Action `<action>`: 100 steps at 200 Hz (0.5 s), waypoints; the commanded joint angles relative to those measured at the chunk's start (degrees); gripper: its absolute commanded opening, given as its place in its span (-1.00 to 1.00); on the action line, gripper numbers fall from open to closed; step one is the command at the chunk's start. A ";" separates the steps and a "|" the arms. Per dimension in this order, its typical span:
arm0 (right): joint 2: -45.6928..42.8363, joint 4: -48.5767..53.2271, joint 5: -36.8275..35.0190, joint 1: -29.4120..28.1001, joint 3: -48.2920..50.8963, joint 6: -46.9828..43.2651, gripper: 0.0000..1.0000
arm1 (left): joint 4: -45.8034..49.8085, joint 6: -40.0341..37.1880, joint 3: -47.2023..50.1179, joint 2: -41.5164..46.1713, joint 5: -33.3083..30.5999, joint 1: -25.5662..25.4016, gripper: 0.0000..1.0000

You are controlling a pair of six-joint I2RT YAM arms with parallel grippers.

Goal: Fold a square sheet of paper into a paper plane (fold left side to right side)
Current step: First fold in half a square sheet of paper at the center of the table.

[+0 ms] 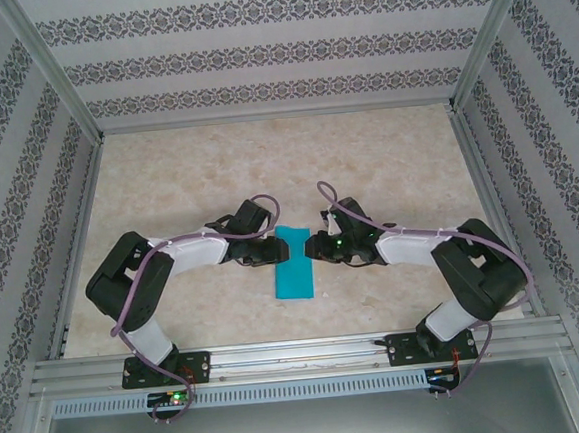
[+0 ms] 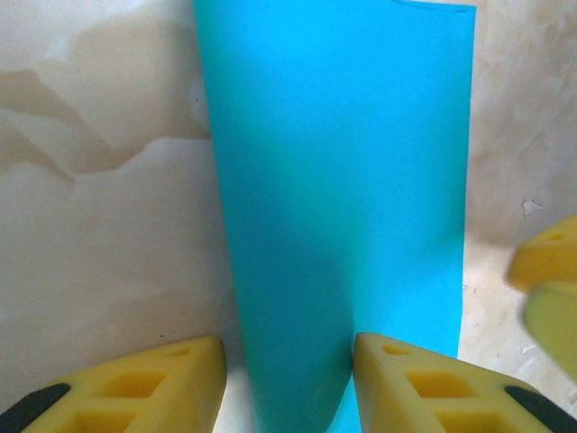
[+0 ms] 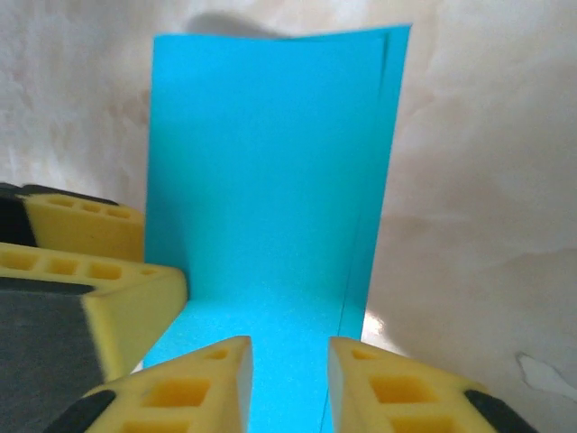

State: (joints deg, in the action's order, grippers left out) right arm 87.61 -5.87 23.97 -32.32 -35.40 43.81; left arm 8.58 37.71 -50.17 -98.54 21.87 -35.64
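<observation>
The square sheet of paper (image 1: 293, 263) lies on the marble tabletop folded in half, a narrow turquoise strip between the two arms. My left gripper (image 1: 275, 250) is at its upper left edge. In the left wrist view the paper (image 2: 343, 180) bulges up as a rounded fold between the open jaws of my left gripper (image 2: 288, 383). The right finger touches it and a slit of table shows by the left finger. My right gripper (image 1: 309, 247) faces it from the right. It (image 3: 288, 383) stands open over the flat paper (image 3: 270, 162). The paper plane is out of view.
Patterned walls and aluminium posts enclose the table (image 1: 216, 172). A metal rail (image 1: 300, 354) runs along the near edge by the arm bases. The left gripper's yellow fingers (image 3: 90, 271) show at the left of the right wrist view, close to my right gripper.
</observation>
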 commanded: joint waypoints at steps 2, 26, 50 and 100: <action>-4.32 3.88 -3.18 1.46 1.69 -1.77 -0.34 | 0.22 0.39 0.41 -5.49 -2.36 -2.39 -0.14; -7.93 6.39 -4.40 3.31 3.24 -2.58 -0.30 | 0.10 1.28 0.17 -6.64 -2.95 -2.77 -0.14; -10.71 9.20 -5.11 4.92 4.20 -3.76 -0.28 | 0.06 1.66 -0.42 -7.84 -2.99 -3.25 -0.13; -14.61 11.56 -5.51 6.82 5.86 -4.52 -0.25 | 0.85 1.51 -2.16 -10.23 -3.62 -4.51 -0.06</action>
State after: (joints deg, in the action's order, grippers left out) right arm 74.65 3.22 19.70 -26.17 -30.65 40.73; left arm 12.67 39.09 -53.43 -100.99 19.14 -36.95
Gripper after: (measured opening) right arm 0.371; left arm 0.461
